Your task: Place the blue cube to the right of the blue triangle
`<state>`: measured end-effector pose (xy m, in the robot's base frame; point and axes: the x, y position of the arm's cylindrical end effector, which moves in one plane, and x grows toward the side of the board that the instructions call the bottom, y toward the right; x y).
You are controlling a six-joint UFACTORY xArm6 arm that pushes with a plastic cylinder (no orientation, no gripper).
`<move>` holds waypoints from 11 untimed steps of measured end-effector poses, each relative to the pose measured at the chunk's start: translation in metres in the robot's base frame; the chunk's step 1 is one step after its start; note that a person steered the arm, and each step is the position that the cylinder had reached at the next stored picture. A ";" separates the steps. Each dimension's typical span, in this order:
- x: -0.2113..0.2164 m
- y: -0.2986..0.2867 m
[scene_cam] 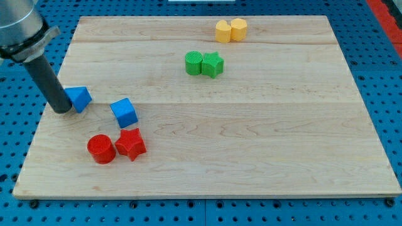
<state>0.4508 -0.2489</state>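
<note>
The blue cube (124,112) sits on the wooden board (251,138) at the view's left. The blue triangle (79,98) lies a little up and to the left of it, with a small gap between them. My tip (62,110) rests on the board right against the triangle's left side. The rod rises from there toward the view's top left corner. The cube is to the right of the tip, beyond the triangle.
A red cylinder (100,149) and a red star (130,144) sit just below the blue cube. A green cylinder (193,63) and a green star (213,64) are at the upper middle. Two yellow blocks (230,29) touch near the top edge.
</note>
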 end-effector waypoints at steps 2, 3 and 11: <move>-0.007 0.052; 0.033 0.053; -0.030 0.211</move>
